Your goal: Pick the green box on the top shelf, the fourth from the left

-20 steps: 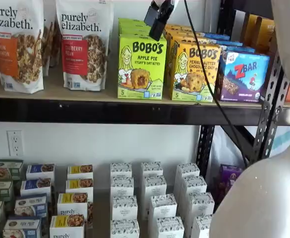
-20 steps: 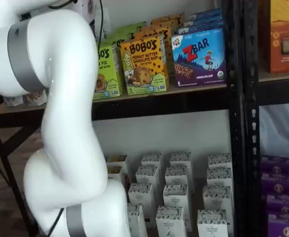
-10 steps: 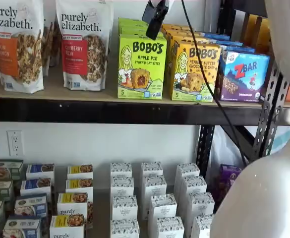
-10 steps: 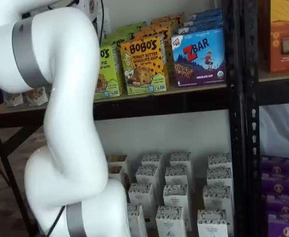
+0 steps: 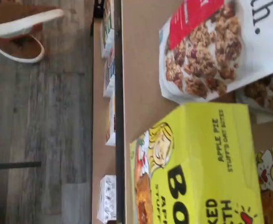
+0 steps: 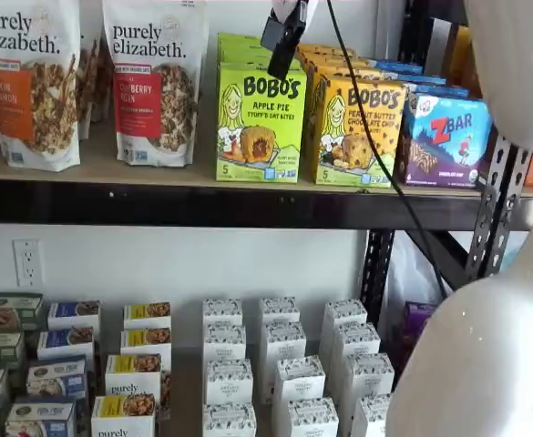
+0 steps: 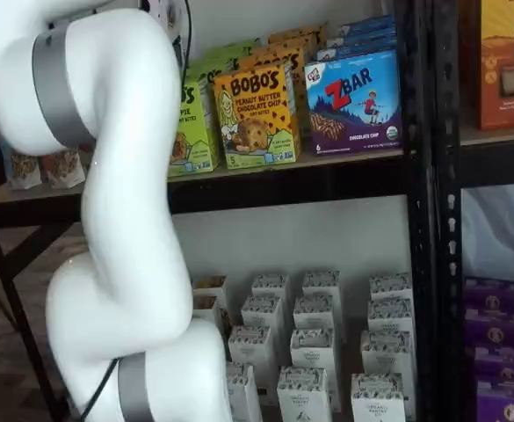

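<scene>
Black pincer fingers (image 6: 282, 41) hang from the top edge of a shelf view, just above the green box (image 6: 261, 121); we see them side-on, so we cannot tell whether they are spread or pressed together, and they pinch nothing.

Going from big to small, our white arm (image 7: 107, 211) fills much of a shelf view and covers most of the green box (image 7: 189, 127) there. The top shelf (image 6: 157, 173) carries granola bags (image 6: 152, 77) on one side of the green box and an orange box (image 6: 354, 127) close beside it on the other, then a blue box (image 6: 445, 138). The green box stands upright at the shelf's front edge, and the wrist view shows its top face (image 5: 206, 163) close below the camera.

We judge the task at the approach stage: the fingers are lined up over the box, but the grasp and the lift are both left to do.

Rows behind the front boxes are mostly hidden, and the wrist view cuts off part of the green box.
</scene>
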Robot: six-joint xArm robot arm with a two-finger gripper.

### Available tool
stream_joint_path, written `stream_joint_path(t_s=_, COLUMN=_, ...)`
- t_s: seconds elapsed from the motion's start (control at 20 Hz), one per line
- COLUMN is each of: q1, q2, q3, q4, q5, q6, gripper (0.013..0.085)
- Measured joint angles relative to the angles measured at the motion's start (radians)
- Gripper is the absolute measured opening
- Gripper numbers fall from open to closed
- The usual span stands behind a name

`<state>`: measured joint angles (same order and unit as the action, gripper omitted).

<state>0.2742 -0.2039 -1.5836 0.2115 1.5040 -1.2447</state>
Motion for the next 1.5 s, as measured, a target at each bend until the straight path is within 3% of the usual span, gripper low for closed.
stream_joint_path(t_s=0.4, q1=-0.032, q2=0.052, q3=-0.036, q4=-0.021, q5=0.029, q6=-0.040, gripper=0.0850)
stream_joint_path(t_s=0.8, q1=-0.067, q2=0.113, q3=-0.097, q4=-0.022, q5=0.114, q6=-0.078, gripper=0.0850)
stream_joint_path(t_s=1.5, q1=-0.050, q2=0.111, q3=-0.062, q4=-0.048, q5=0.097, q6=-0.071, gripper=0.0850)
